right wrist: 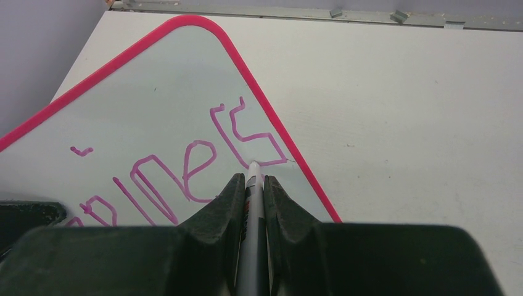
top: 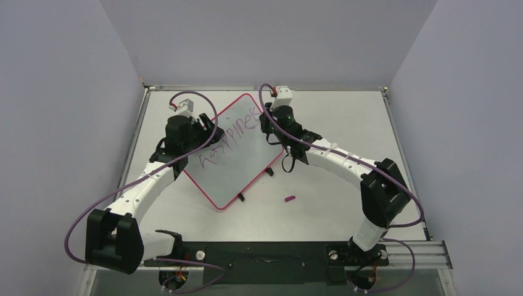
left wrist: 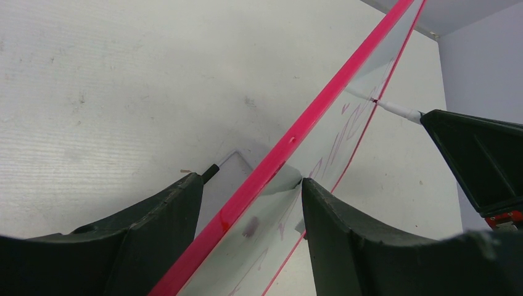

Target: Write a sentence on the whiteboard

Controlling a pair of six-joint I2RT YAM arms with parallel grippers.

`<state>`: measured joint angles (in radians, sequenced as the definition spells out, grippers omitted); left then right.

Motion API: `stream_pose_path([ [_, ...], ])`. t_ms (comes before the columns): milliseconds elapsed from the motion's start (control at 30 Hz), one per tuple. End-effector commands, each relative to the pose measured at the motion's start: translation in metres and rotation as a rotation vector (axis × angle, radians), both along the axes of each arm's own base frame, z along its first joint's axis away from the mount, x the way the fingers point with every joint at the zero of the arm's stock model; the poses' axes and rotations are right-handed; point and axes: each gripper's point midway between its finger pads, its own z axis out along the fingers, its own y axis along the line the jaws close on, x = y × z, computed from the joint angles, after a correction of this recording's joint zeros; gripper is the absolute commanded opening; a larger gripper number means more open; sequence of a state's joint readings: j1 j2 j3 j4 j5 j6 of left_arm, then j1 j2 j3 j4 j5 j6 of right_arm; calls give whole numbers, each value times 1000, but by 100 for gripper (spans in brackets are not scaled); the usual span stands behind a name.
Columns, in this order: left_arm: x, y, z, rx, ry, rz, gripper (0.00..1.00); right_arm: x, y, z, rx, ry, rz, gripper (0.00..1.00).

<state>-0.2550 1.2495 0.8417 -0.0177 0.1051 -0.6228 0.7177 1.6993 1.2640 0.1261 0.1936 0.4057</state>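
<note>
1. whiteboard point(top: 242, 176): glossy white rectangle with rounded corners and a thin red-pink frame. Two small black clips sit on its near-right long edge.
2. Pose: on the desk point(top: 345, 123), left of centre and towards the far side, turned diamond-wise with one corner pointing far. Can't tell if it's flat or slightly lifted.
3. Far-left long edge runs between the fingers of the left end effector point(left wrist: 251, 179), with a gap on each side.
4. sentence point(top: 229, 139): one purple-magenta scrawled word, reads "happiness". It slants near-left to far-right along the far-left edge, and the last s sits just beside the far-right frame.

sentence point(right wrist: 186, 176): start visible | marker point(right wrist: 253, 209): body mostly hidden
</note>
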Motion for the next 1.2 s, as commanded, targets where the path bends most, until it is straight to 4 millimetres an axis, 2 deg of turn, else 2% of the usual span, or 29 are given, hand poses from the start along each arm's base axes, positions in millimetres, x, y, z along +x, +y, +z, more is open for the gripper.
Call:
stream_pose_path([
  [0,-4,-13,-10,47,-27,-82,46,-11,-7,46,73,-81,0,0],
  [133,-5,-12,-8,46,-31,-79,46,-24,-22,64,63,-108,-22,0],
  [167,-5,-12,-8,46,-32,-77,46,-30,-29,78,71,-128,-28,0],
  [200,-5,-11,-8,46,-32,-75,47,-35,-34,77,66,-129,-39,0],
  [233,-5,-11,-8,47,-32,-74,47,-44,-41,93,90,-157,-42,0],
  [400,-5,-11,-8,47,-32,-71,47,-72,-65,106,130,-174,-52,0],
  [533,-4,-10,-9,46,-30,-67,47,-84,-74,94,102,-147,-49,0],
  [700,-4,-9,-10,46,-30,-55,46,-95,-75,65,79,-102,-27,0],
  [900,-4,-7,-11,46,-30,-45,46,-115,-60,36,70,-72,57,0],
  [1033,-3,-6,-13,47,-25,-38,46,-127,-48,24,44,-71,128,0],
  [1167,-3,-5,-15,48,-20,-31,46,-139,-32,22,68,-81,207,0],
])
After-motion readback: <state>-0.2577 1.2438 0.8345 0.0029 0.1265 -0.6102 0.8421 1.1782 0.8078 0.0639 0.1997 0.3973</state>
